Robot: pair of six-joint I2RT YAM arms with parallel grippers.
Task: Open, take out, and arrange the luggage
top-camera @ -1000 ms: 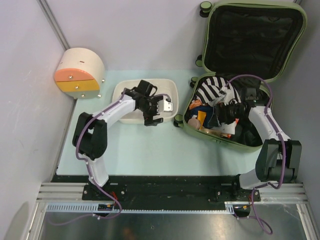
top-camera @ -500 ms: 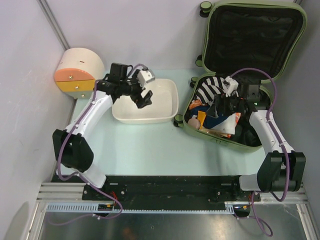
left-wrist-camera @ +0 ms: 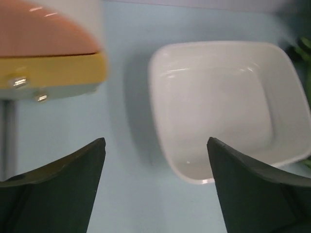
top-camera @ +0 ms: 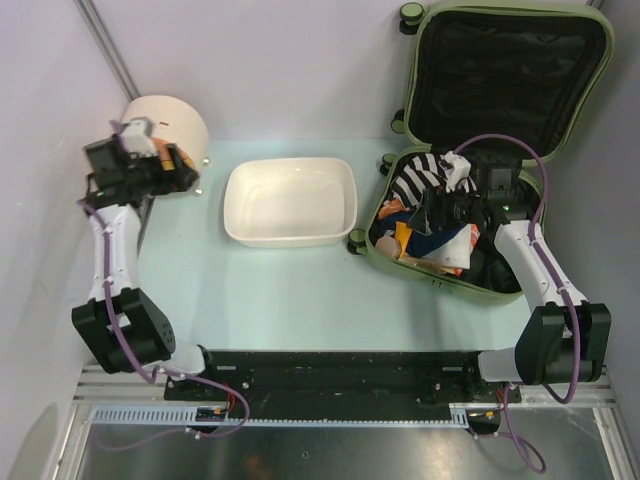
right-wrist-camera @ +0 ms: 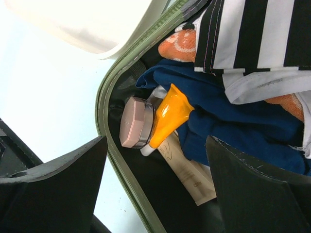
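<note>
The gripper point(right-wrist-camera: 156, 141) gapes over luggage point(right-wrist-camera: 103, 104) holding clothes point(right-wrist-camera: 233, 126) and a squeeze tube.

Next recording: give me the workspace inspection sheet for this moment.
Surface: pale green table, no spills seen.
Job's things: large olive-green hard-shell suitcase lies open; black-and-white striped cloth, navy cloth and orange squeeze tube inside.
Clutter: white rectangular plastic tub, empty; round cream drawer box with orange and yellow fronts.
Jaws: left pair open, empty, by the drawer box; right pair open, empty, over the suitcase contents.
Cables: purple cable looping above the right arm.
Surroundings: pale walls; nothing else seen.
</note>
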